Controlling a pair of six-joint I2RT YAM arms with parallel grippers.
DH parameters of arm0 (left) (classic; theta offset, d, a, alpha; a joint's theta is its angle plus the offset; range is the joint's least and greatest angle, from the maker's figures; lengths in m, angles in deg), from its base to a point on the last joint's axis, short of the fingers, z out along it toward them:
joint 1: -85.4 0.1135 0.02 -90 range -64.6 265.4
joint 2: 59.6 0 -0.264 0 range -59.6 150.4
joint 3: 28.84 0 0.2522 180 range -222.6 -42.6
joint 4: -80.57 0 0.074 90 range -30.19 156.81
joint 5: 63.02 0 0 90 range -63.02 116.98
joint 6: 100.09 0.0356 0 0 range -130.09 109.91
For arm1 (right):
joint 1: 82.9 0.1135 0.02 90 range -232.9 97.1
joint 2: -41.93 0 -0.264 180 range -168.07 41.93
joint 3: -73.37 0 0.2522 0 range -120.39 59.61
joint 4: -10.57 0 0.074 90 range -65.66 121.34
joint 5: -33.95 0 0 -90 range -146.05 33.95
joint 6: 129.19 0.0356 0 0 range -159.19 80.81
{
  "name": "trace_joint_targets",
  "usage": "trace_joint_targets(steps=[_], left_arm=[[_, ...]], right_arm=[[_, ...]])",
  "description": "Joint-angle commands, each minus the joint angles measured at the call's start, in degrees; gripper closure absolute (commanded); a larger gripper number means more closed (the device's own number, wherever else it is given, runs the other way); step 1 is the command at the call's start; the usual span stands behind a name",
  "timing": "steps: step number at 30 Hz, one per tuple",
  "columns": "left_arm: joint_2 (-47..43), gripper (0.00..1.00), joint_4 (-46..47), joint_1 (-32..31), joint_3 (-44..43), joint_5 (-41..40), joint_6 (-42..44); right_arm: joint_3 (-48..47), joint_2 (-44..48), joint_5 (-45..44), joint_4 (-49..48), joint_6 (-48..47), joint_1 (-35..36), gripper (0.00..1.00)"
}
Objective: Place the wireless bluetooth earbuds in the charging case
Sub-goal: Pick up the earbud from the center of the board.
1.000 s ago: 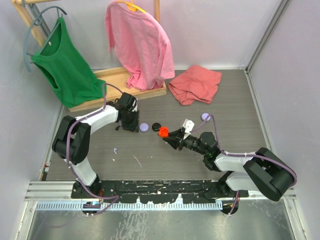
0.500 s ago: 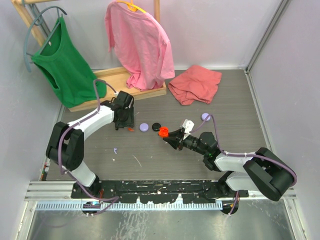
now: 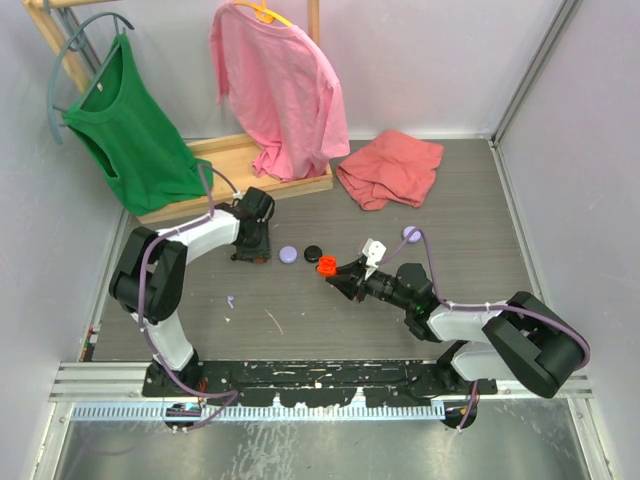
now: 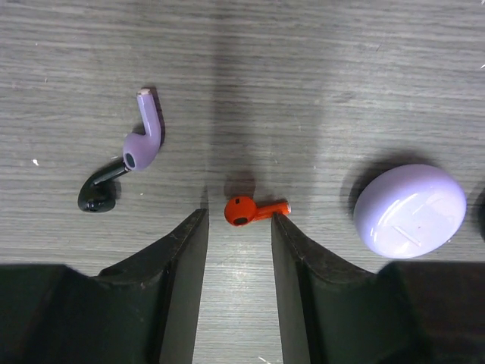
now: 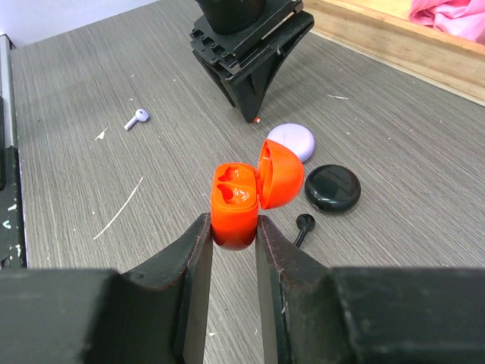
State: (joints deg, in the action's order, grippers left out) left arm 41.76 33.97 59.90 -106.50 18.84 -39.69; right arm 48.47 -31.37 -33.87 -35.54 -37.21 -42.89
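Left gripper (image 4: 239, 218) pointed down at table (image 4: 318, 68), jaws spread. Red-orange earbud (image 4: 252, 210) lay flat between fingertips, not gripped. Lavender earbud (image 4: 142, 142) and black earbud (image 4: 97, 195) lay touching, just left of it. Closed lavender case (image 4: 409, 210) sat near on right. Farther right, right gripper (image 5: 231, 224) pinched orange charging case (image 5: 241, 201), lid hinged open.

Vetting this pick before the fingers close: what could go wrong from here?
The orange earbud lies at the tips of the open left gripper, its stem by one jaw; closing may flick it away. The right gripper pinches only the base of the open orange case, so pressing a bud in might twist it.
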Motion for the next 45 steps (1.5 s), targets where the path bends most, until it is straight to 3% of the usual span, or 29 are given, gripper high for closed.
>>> trace_joint_targets(steps=[1, 16, 29, 45], left_arm=[[1.13, 0.60, 2.91, 0.15, -2.41, -0.39, -0.93], [1.99, 0.58, 3.90, 0.26, -3.38, 1.97, -1.51], [0.38, 0.45, 4.57, 0.62, -3.66, -0.05, -2.69], [1.16, 0.45, 5.61, 0.62, -4.66, -3.55, -3.26]], right_arm=[[-2.32, -0.31, 0.37, -2.57, -0.84, 0.17, 0.99], [-2.62, -0.97, 0.94, -2.37, -0.79, 0.14, 0.99], [-2.79, -1.04, 0.92, -1.79, -1.01, 0.21, 0.99], [-3.22, -1.84, 1.33, -1.51, -1.02, 0.15, 0.99]])
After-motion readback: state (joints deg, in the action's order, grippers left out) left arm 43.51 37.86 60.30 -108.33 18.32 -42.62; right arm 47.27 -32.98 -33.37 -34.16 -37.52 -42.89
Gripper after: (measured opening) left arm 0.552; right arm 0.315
